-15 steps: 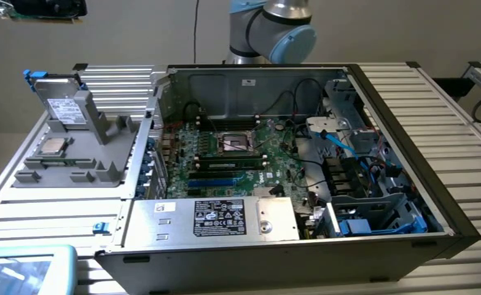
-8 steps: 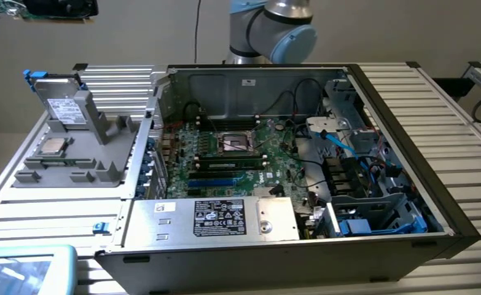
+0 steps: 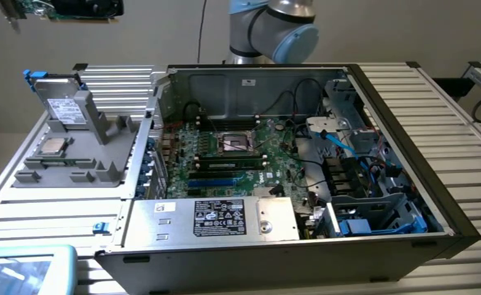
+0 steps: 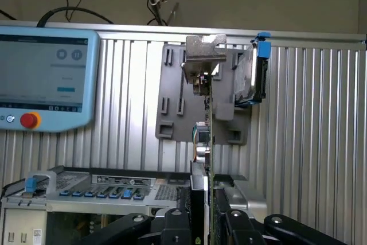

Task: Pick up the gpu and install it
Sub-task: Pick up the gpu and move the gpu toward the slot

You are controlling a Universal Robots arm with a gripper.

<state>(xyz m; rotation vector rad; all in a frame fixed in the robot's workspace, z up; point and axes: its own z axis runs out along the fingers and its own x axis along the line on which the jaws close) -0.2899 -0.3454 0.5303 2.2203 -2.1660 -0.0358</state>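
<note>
In the exterior view the gpu [image 3: 68,9] hangs at the upper left, well apart from the open computer case [image 3: 265,264]; in the wrist view the gripper [image 4: 203,220] has its jaws narrowed on the card's upper edge. We judge it light, stiff and fragile, best held by its board edges. The power supply label [image 3: 220,218] is unreadable to us.

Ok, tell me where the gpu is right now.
The gpu is up in the air at the exterior view's left, above the grey parts holder beside the open computer case, clamped edge-on in the gripper.
</note>
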